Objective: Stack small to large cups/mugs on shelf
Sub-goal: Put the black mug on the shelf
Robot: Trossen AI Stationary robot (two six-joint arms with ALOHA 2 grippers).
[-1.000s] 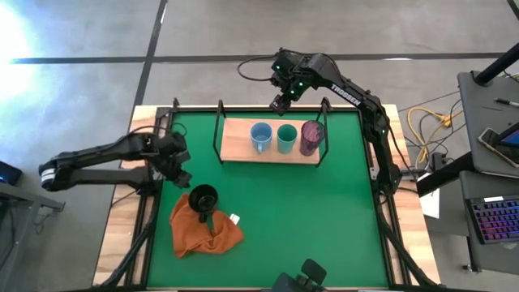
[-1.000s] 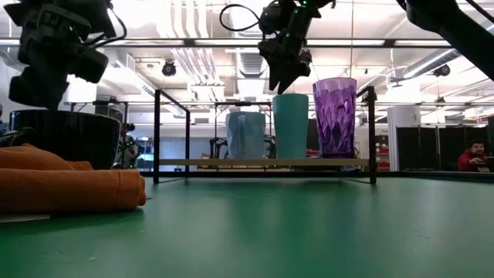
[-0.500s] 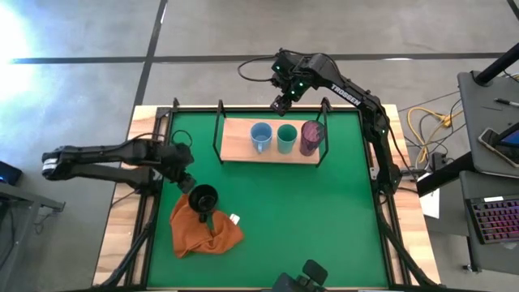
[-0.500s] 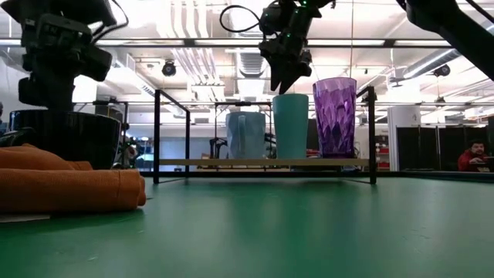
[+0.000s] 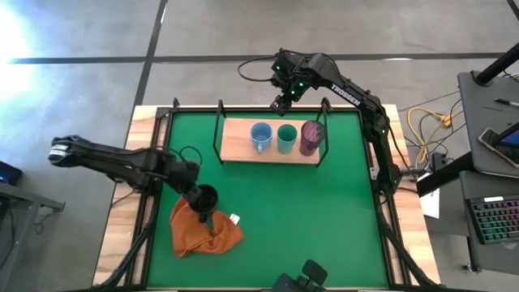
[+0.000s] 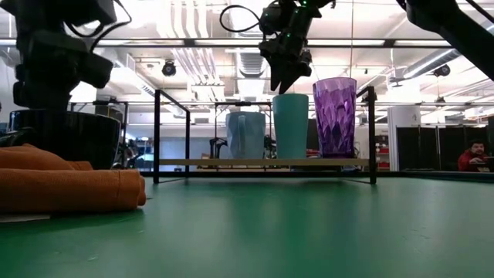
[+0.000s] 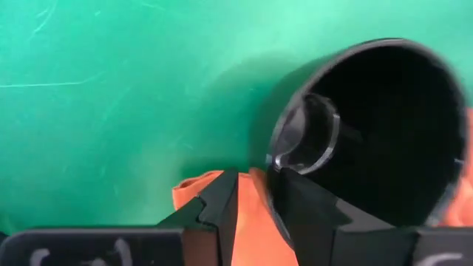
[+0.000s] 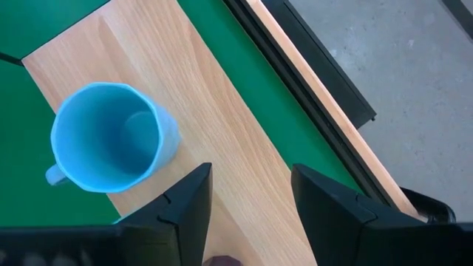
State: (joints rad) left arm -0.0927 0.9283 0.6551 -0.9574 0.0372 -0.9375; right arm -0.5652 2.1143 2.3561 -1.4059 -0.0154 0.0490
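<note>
**Operator:** State the layout, largest item first.

**Technician:** The green mat [image 5: 308, 211] covers the table. The shelf [image 5: 237, 146] stands at its far edge and carries, left to right, the light blue mug [image 5: 260, 136], the teal cup [image 5: 286, 138] and the purple tumbler [image 5: 311, 136]. The orange cloth [image 5: 199, 231] lies at the near left, with the black mug [image 5: 203, 197] standing on it.

**Operator:** Gripper status?

**Technician:** The left gripper [image 7: 255, 199] is at the black mug. Its fingers are apart and straddle the mug wall, one inside the rim, one outside; they are not yet clamped. The right gripper [image 8: 247, 196] waits above the shelf's far edge, fingers apart, holding nothing.

**Operator:** Recommended procedure for the grasp?

**Technician:** Seat the fingers deeper over the wall before closing. Close firmly, since the glazed wall probably slips. Lift straight up so the cloth is not dragged. The free space on the shelf is left of the blue mug.
</note>
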